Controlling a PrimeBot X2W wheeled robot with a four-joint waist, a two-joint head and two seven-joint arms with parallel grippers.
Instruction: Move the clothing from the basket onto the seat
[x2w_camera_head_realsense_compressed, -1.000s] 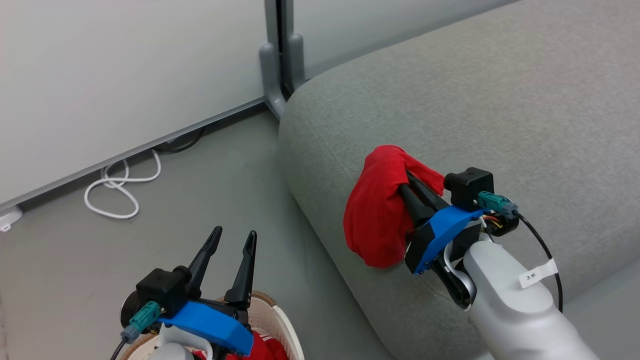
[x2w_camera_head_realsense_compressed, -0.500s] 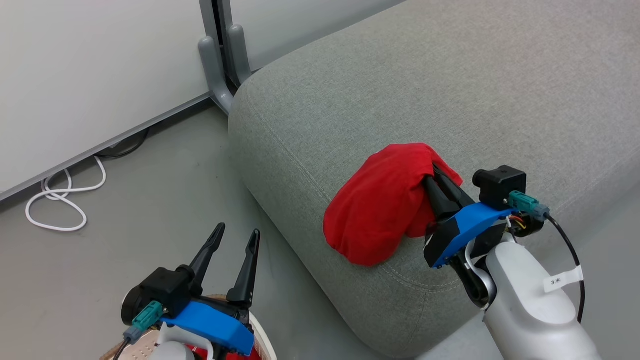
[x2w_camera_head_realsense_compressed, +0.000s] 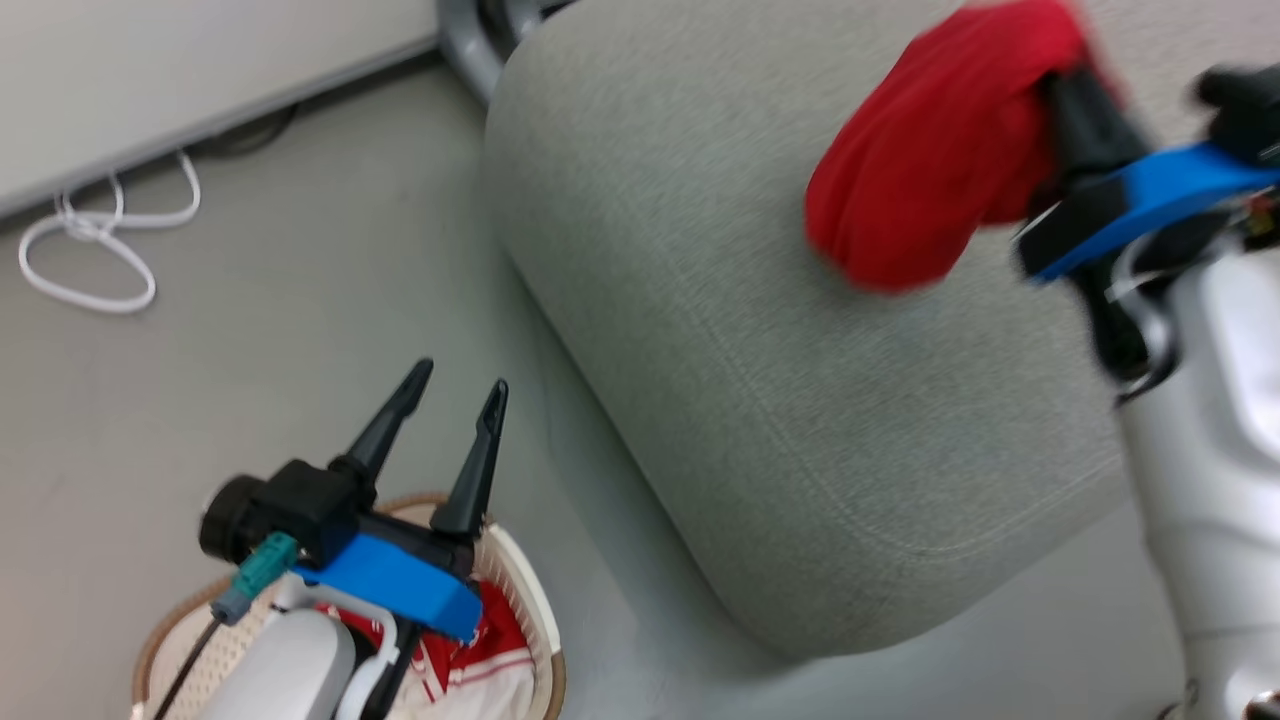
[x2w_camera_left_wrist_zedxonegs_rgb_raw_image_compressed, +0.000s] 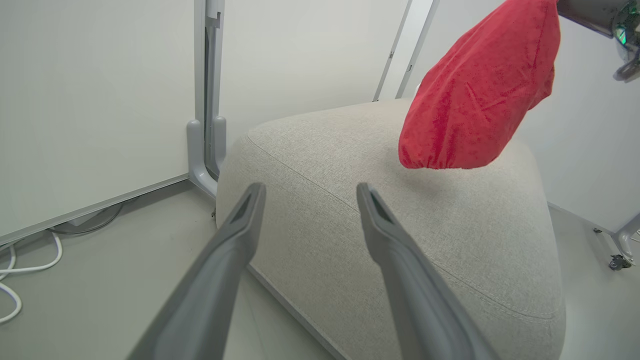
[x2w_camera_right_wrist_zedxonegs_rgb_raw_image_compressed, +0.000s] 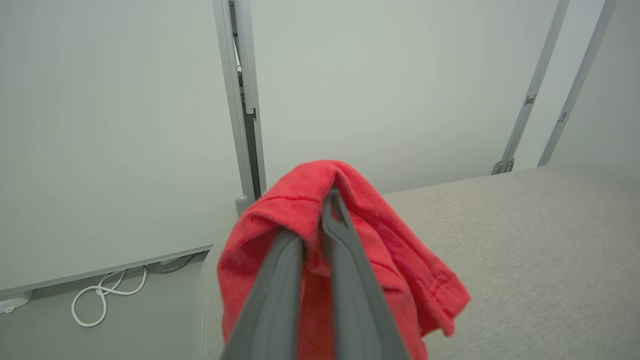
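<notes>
Carries the clothing (x2w_camera_head_realsense_compressed: 930, 170) pinched tight in the closed right tool (x2w_camera_right_wrist_zedxonegs_rgb_raw_image_compressed: 315, 225), hanging apparently just clear of the seat (x2w_camera_head_realsense_compressed: 780, 380) below it, left tool (x2w_camera_head_realsense_compressed: 461, 377) spread empty above the part-filled basket (x2w_camera_head_realsense_compressed: 530, 600); next, likely, calls for lowering and letting go.

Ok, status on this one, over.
Right claw shut on red garment, held above seat. Left claw open over basket, more clothing inside. Nothing in the way.
</notes>
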